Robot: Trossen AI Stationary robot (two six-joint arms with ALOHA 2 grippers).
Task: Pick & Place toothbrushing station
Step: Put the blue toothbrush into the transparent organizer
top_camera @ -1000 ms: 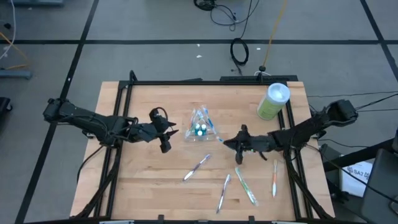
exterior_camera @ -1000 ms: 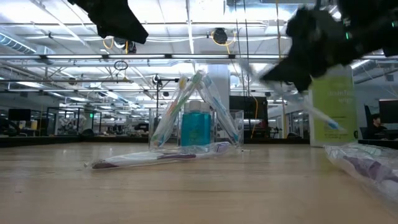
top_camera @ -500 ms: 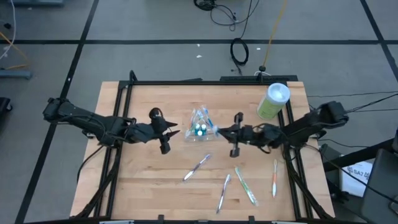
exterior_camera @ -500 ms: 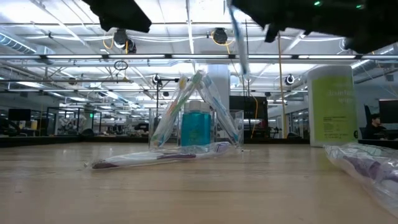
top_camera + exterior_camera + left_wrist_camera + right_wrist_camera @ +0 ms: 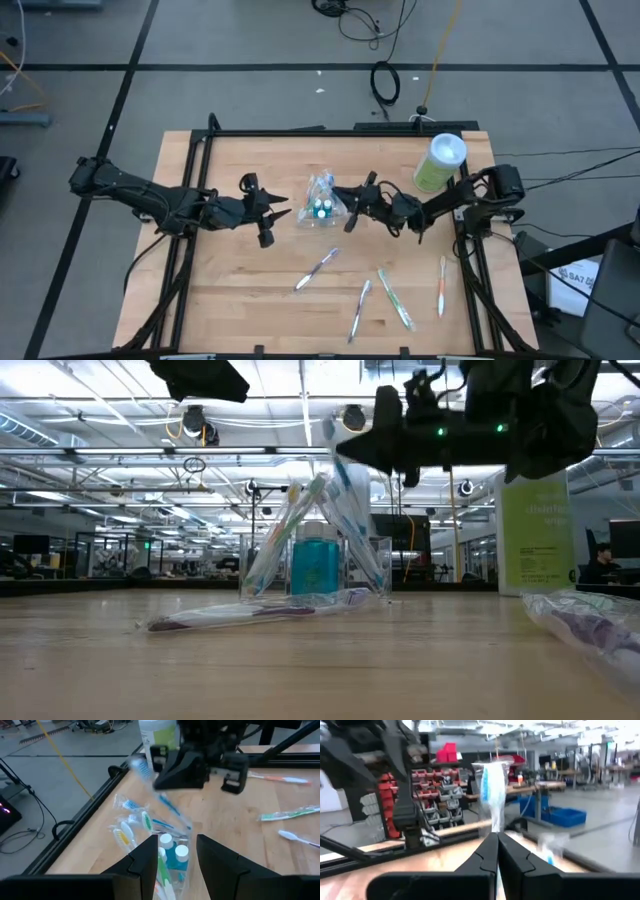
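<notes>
A small clear cup (image 5: 322, 207) stands mid-table with several toothbrushes leaning in it and white-teal round pieces inside; it also shows in the low view (image 5: 315, 565) and the left wrist view (image 5: 165, 855). My right gripper (image 5: 348, 207) is just right of the cup, above the table, shut on a wrapped blue-white toothbrush (image 5: 491, 790). My left gripper (image 5: 272, 218) hovers open and empty just left of the cup, and its own view (image 5: 175, 845) looks down on the cup. My right gripper pinches the wrapped toothbrush between its two fingers by the handle (image 5: 494, 831). The blue head end sticks out past the fingertips. The fingers reach in about level from the table's right. The brush (image 5: 345, 475) is lifted clear of the table, right by the cup's brushes.
A tall light-green canister with a white lid (image 5: 440, 163) stands at the far right. Several loose toothbrushes lie on the near half of the table, among them a white one (image 5: 318, 268), a green one (image 5: 393, 297) and an orange one (image 5: 441, 285).
My right gripper has moved from the table's middle right toward the far left, up to the cup, carrying the toothbrush. It has turned on the way, so the brush swung from slanting downward to pointing at the cup.
</notes>
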